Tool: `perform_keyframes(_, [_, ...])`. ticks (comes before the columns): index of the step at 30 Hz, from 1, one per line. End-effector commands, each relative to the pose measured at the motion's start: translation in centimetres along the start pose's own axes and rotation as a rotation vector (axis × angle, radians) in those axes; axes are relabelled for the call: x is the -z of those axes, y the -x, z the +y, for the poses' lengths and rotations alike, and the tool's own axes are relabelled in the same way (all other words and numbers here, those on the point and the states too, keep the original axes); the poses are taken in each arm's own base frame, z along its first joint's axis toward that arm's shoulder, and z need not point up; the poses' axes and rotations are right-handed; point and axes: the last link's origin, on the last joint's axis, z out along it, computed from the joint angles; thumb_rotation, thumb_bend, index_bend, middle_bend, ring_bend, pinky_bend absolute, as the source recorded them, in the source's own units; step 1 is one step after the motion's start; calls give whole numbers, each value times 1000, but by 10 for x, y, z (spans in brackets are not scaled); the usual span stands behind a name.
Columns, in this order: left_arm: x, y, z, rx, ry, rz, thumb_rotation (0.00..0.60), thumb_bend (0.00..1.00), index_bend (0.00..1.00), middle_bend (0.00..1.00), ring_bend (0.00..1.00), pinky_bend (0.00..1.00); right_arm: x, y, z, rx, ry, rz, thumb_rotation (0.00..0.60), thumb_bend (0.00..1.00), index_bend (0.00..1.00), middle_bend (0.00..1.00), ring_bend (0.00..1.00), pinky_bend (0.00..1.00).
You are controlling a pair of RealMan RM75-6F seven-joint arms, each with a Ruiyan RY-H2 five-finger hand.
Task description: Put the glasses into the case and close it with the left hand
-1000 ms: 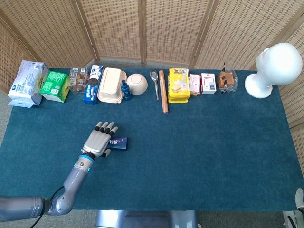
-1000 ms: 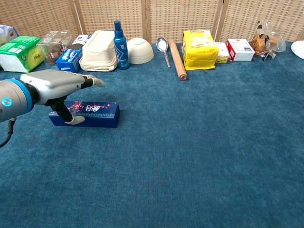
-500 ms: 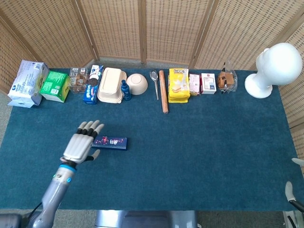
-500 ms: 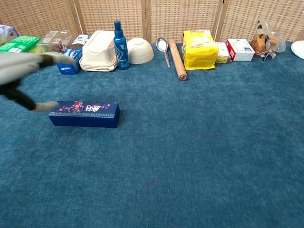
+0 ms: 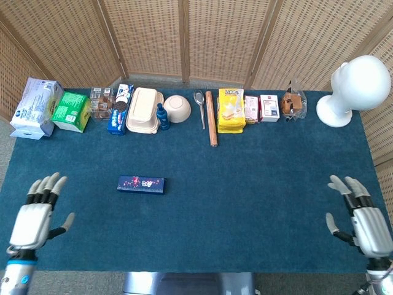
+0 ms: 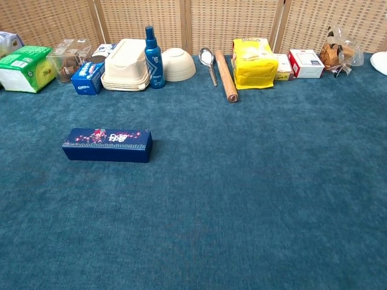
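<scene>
The dark blue glasses case (image 5: pixel 141 184) lies closed and flat on the blue table cloth, left of centre; in the chest view the case (image 6: pixel 107 144) shows its printed lid. No glasses are visible. My left hand (image 5: pixel 37 215) hovers at the table's front left corner, fingers spread, holding nothing, well left of the case. At the front right corner, my right hand (image 5: pixel 361 218) is likewise spread and empty. Neither hand appears in the chest view.
Along the back edge stand a tissue pack (image 5: pixel 35 107), green box (image 5: pixel 70 110), cookie pack (image 5: pixel 118 110), beige lunch box (image 5: pixel 143 109), blue bottle (image 5: pixel 162 116), bowl (image 5: pixel 177 108), spoon, rolling pin (image 5: pixel 211 118), yellow bag (image 5: pixel 231 110), small boxes and a white mannequin head (image 5: pixel 355 89).
My left hand has lifted off the case and pulled back to the front left corner. The right hand has come down into view at the front right. The case stays in place.
</scene>
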Motion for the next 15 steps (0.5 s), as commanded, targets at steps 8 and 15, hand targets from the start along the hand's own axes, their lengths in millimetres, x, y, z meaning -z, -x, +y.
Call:
perform_keyframes(8, [55, -14, -44, -5, -131, 52, 536, 319, 10, 0, 0, 0, -16, 33, -12, 130, -35, -115, 600, 471, 37, 221, 18, 72])
perform_keyframes(15, [69, -11, -51, 8, -158, 45, 535, 319, 25, 0, 0, 0, -17, 42, -16, 145, -33, -134, 600, 473, 40, 221, 18, 70])
